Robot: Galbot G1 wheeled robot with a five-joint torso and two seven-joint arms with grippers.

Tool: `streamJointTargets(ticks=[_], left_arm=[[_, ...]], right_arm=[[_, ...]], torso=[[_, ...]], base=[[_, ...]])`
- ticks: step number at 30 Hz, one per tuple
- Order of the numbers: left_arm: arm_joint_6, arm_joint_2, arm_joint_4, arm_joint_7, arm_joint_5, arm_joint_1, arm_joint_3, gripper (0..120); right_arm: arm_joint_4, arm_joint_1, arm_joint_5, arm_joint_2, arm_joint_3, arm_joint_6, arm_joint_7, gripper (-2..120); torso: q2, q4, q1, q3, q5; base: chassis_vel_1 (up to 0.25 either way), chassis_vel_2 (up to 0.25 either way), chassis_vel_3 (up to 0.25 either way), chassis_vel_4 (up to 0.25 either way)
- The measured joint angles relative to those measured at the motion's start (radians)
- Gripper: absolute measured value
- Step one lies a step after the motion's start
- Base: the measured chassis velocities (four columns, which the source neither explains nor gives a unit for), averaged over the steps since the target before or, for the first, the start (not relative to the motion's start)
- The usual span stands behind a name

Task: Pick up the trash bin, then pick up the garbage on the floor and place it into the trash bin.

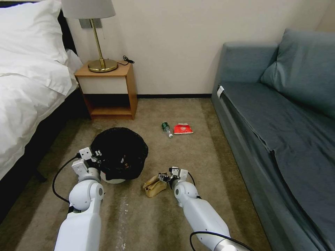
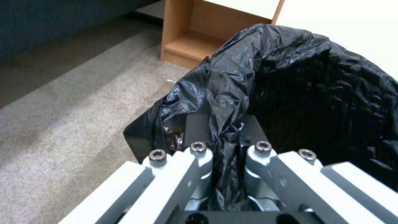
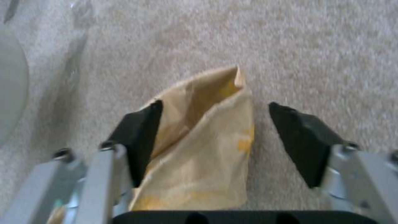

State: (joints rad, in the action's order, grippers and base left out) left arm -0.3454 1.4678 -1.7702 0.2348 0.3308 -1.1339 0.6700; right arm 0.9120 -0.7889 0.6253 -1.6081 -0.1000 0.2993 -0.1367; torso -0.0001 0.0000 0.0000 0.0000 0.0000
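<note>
The trash bin [image 1: 120, 157], white with a black liner bag, is on the carpet in front of my left arm. My left gripper [image 1: 96, 155] is shut on its near rim, and the left wrist view shows the fingers [image 2: 197, 149] pinching the crinkled liner [image 2: 311, 93]. A crumpled tan paper bag [image 1: 153, 186], one piece of the garbage, lies right of the bin. My right gripper [image 3: 213, 107] is open low over the paper bag [image 3: 207, 149], one pad [image 3: 139, 137] touching it and the other apart. A small bottle [image 1: 166, 129] and a red packet [image 1: 183, 129] lie farther ahead.
A wooden nightstand [image 1: 108, 90] with a brass lamp [image 1: 101, 64] stands at the wall ahead left, beside the bed [image 1: 28, 97]. A blue-grey sofa [image 1: 279, 122] runs along the right. Open carpet [image 1: 195, 157] lies between them.
</note>
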Motion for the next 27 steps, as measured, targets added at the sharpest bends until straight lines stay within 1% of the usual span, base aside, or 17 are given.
streamJointTargets(ticks=[2,3,6,7,8,9,11,12,15,16,17,27], left_arm=[[-0.001,0.002,0.000,0.001,0.000,0.001,-0.001,4],[-0.001,0.002,0.000,0.001,0.000,0.001,-0.001,4],[-0.001,0.009,0.000,0.001,-0.003,-0.001,-0.002,4],[-0.001,0.009,0.000,0.001,-0.003,-0.001,-0.002,4],[0.000,0.011,0.000,0.001,-0.004,-0.002,-0.002,4],[0.000,0.011,0.000,0.001,-0.004,-0.002,-0.002,4],[0.000,0.014,0.000,0.001,-0.005,-0.001,-0.002,4],[0.000,0.014,0.000,0.001,-0.005,-0.001,-0.002,4],[0.000,0.014,-0.002,0.001,-0.005,0.000,-0.001,4],[0.000,0.014,-0.002,0.001,-0.005,0.000,-0.001,4],[0.001,0.014,-0.003,0.000,-0.005,-0.002,0.000,4],[0.001,0.010,-0.004,0.000,-0.001,0.000,0.009,4]], right_arm=[[0.000,-0.009,-0.005,0.000,0.003,-0.002,0.005,51],[0.000,-0.009,-0.005,0.000,0.003,-0.002,0.005,51],[-0.001,-0.023,-0.017,0.000,0.012,-0.006,0.011,36],[-0.001,-0.023,-0.017,0.000,0.012,-0.006,0.011,36],[0.001,-0.031,-0.021,0.000,0.017,-0.006,0.011,29],[0.001,-0.031,-0.021,0.000,0.017,-0.006,0.011,29],[0.020,-0.057,-0.029,0.000,0.029,-0.007,0.011,17],[0.020,-0.057,-0.029,0.000,0.029,-0.007,0.011,17],[0.023,-0.063,-0.042,0.000,0.032,-0.011,0.016,3],[0.023,-0.063,-0.042,0.000,0.032,-0.011,0.016,3],[0.018,-0.062,-0.046,0.000,0.032,-0.014,0.018,0],[0.019,-0.049,-0.060,0.000,0.018,-0.031,0.024,0]], torso=[[0.000,0.0000,0.000,0.000,0.0000],[0.000,0.0000,0.000,0.000,0.0000],[0.000,0.0000,0.000,0.000,0.0000],[0.000,0.0000,0.000,0.000,0.0000],[0.000,0.0000,0.000,0.000,0.0000],[0.000,0.0000,0.000,0.000,0.0000],[0.000,0.0000,0.000,0.000,0.0001],[0.000,0.0000,0.000,0.000,0.0001],[0.000,0.0000,0.000,0.000,0.0000],[0.000,0.0000,0.000,0.000,0.0000],[0.000,0.0000,0.000,0.000,0.0000],[0.000,0.0000,0.000,0.000,-0.0001]], base=[[0.000,0.000,0.000,0.000],[0.000,0.000,0.000,0.000],[0.000,0.000,0.000,0.000],[0.000,0.000,0.000,0.000],[0.000,0.000,0.000,0.000],[0.000,0.000,0.000,0.000],[0.000,0.000,0.000,0.000],[0.000,0.000,0.000,0.000],[0.000,0.000,0.000,0.000],[0.000,0.000,0.000,0.000],[0.000,0.000,0.000,0.000],[0.000,0.000,0.000,0.000]])
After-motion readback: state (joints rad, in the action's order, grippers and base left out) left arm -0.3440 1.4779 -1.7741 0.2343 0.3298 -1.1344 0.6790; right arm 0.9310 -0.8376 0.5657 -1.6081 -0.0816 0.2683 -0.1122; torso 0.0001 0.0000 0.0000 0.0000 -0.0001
